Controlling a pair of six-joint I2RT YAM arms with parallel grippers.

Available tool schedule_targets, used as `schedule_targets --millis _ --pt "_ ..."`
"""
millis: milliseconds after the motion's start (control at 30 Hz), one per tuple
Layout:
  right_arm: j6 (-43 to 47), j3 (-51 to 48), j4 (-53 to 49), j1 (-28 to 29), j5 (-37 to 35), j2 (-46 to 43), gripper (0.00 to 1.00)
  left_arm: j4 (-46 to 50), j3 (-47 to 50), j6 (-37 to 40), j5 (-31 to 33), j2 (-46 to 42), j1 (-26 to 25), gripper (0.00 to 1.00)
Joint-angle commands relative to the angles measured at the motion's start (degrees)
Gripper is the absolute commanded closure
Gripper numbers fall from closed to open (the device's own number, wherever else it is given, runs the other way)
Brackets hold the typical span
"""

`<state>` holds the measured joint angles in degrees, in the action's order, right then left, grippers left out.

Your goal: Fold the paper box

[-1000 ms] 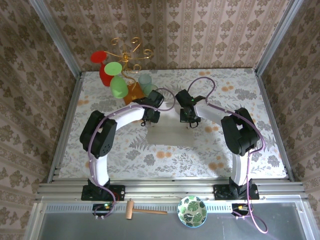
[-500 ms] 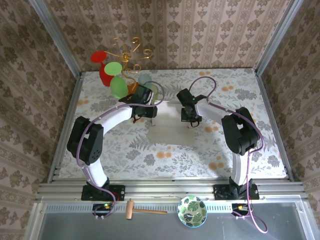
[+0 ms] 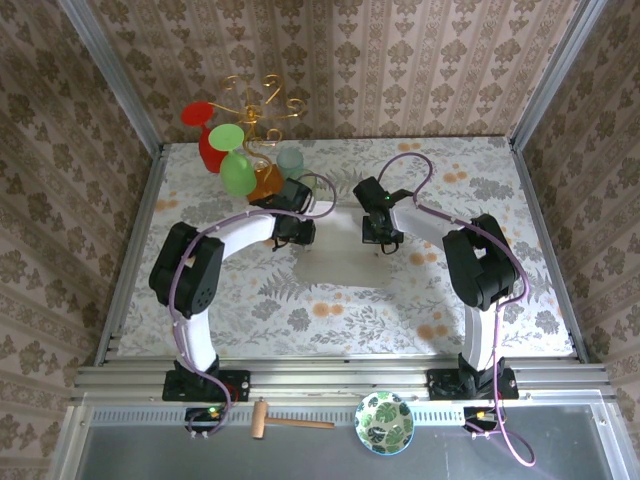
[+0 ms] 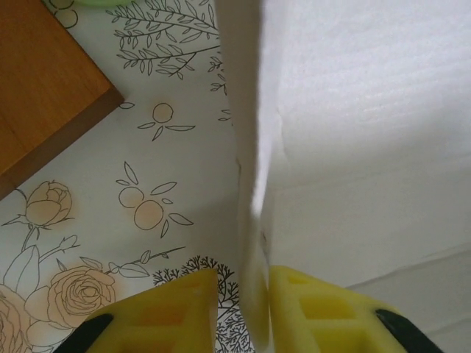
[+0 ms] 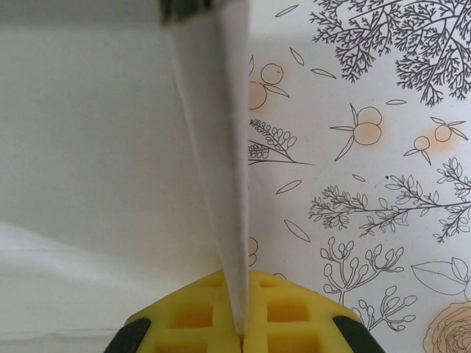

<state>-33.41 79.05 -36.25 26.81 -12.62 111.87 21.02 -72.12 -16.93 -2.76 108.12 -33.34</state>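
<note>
1. Left pincer (image 4: pixel 241 285): its yellow pads (image 4: pixel 173 309) are set a little apart, astride an upright flap of the paper box (image 4: pixel 353 132). One pad is pressed against the flap on the box's inner side. A narrow strip of patterned counter (image 4: pixel 162 169) is seen between the other pad and the flap, so no clamp is shown
2. Right pincer (image 5: pixel 241 288): its pads are brought together on the thin edge of another raised flap, which is pinched between them and rises away from the wrist camera
3. From above, the paper box (image 3: pixel 345 268) is seen as a pale sheet lying on the flowered counter (image 3: pixel 480 180) near its middle, between the two arms. The left pincer (image 3: pixel 295 232) is placed about midway along the box's left side and the right pincer (image 3: pixel 380 238) about midway along its right side
4. In the right wrist view the box's pale floor (image 5: pixel 88 147) is spread out beside the held flap
5. A brown wooden base (image 4: pixel 44 81) is seen at an angle beyond the left pincer, apart from the box
6. Coloured cups (image 3: pixel 237 172) are hung on a gold wire stand (image 3: pixel 262 100) at the far left of the counter
7. A leaf-patterned bowl (image 3: pixel 385 422) and a wooden mallet (image 3: pixel 265 420) are laid on the near rail, off the counter
</note>
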Motion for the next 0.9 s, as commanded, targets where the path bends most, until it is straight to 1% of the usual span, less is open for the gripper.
schedule_targets --millis 0,67,167,267,300,367,533,600,700,767,800,867 --pt "-0.2 0.5 -1.8 -0.3 0.9 1.9 1.00 -0.4 -1.5 0.0 1.6 2.4 -0.6 0.76" --pt "-0.2 0.4 -1.9 -0.3 0.9 1.8 1.00 -0.2 -2.0 0.0 2.5 3.0 -1.0 0.81" --pt "-0.1 0.3 -2.0 -0.4 0.9 1.7 1.00 1.0 -2.1 0.2 5.1 3.4 -1.6 0.92" --pt "-0.1 0.4 -2.2 -0.3 0.6 1.7 1.00 2.9 -2.3 0.9 8.7 4.0 -2.5 0.97" --pt "-0.2 0.4 -2.3 -0.3 0.6 1.7 1.00 4.0 -2.5 1.1 10.8 4.1 -3.0 1.00" --pt "-0.3 0.4 -2.4 -0.4 0.5 1.8 1.00 6.6 -3.3 0.6 15.0 4.7 -3.8 1.00" --pt "-0.4 0.6 -2.4 -0.4 0.6 2.0 1.00 9.9 -4.4 0.2 21.5 5.7 -5.8 1.00" --pt "-0.3 0.8 -2.4 -0.3 0.8 2.0 1.00 10.0 -4.6 0.8 22.8 5.6 -6.5 1.00" --pt "-0.2 0.7 -2.4 -0.4 0.9 2.0 1.00 10.2 -5.3 0.6 21.9 4.9 -6.6 1.00" --pt "-0.1 0.7 -2.4 -0.4 1.0 1.9 1.00 9.8 -6.0 0.3 19.5 3.4 -6.4 0.84" --pt "-0.1 0.5 -2.4 -0.3 1.1 1.7 1.00 9.2 -6.3 0.2 17.5 2.4 -6.1 0.74" --pt "0.0 0.4 -2.3 -0.3 1.2 1.7 1.00 8.0 -6.9 -0.4 13.7 0.8 -5.4 0.63"
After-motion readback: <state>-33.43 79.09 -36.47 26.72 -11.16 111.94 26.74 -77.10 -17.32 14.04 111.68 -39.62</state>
